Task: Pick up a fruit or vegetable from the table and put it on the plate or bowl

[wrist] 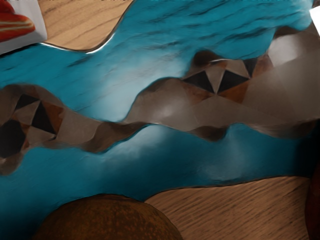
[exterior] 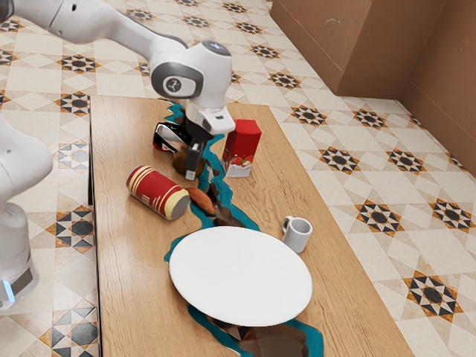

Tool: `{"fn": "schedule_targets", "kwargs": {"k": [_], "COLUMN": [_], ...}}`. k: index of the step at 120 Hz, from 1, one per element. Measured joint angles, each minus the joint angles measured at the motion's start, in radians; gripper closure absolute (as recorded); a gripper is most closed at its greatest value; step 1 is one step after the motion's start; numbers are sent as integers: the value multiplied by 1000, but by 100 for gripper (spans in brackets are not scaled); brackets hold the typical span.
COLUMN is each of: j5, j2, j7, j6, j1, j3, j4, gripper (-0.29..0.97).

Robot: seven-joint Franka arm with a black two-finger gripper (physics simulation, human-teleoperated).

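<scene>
Black gripper (exterior: 195,165) low over brown round fruit (exterior: 182,163); cannot tell if open or gripping. Likely firm, light, rolls; grasp across middle

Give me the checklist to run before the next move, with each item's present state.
1. Gripper at the brown round fruit: ok, the fruit sits just under the hand.
2. Secure hold on the fruit: cannot tell.
3. Plate free to receive it: ok, its top is bare.
4. Low path to the plate: not ok, the red can and the orange vegetable lie between; probably lift first.
5. Red carton clearance: ok, it stands upright, apart from the gripper.
</scene>
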Motion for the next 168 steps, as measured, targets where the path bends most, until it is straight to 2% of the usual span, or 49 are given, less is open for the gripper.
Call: {"fn": "schedule_targets", "kwargs": {"k": [18, 29, 33, 39, 43, 57, 68, 76, 85, 94, 107, 116, 134, 156, 168], "j5": [-15, -17, -17, -15, -15, -18, -23, -30, -36, -40, -77, -118, -166, -193, -203], "j2": [-1, -5, -6, -7, -8, -7, -10, -15, -22, 6, 156, 226, 249, 255, 254], "j7": [2, 2, 2, 1, 0, -7, -12, -14, -16, -18, -18, -18, -18, -19, -16], "j6": [20, 26, 28, 31, 33, 35, 34, 25, 4, -24, -49, -59, -84, -102, -108], "j1": [29, 48, 50, 50, 49, 48, 54, 104, 191, 174, 71, 14, -111, -137, -137], "j3": [-2, 2, 10, 21, 25, 8, -44, -137, -284, -351, -362, -368, -377, -389, -399], "j4": [-16, -23, -24, -25, -25, -26, -22, -15, 21, 109, 257, 304, 312, 313, 314], "gripper": [0, 9, 14, 32, 39, 47, 45, 44, 44, 43, 42, 43, 43, 43, 22]}}
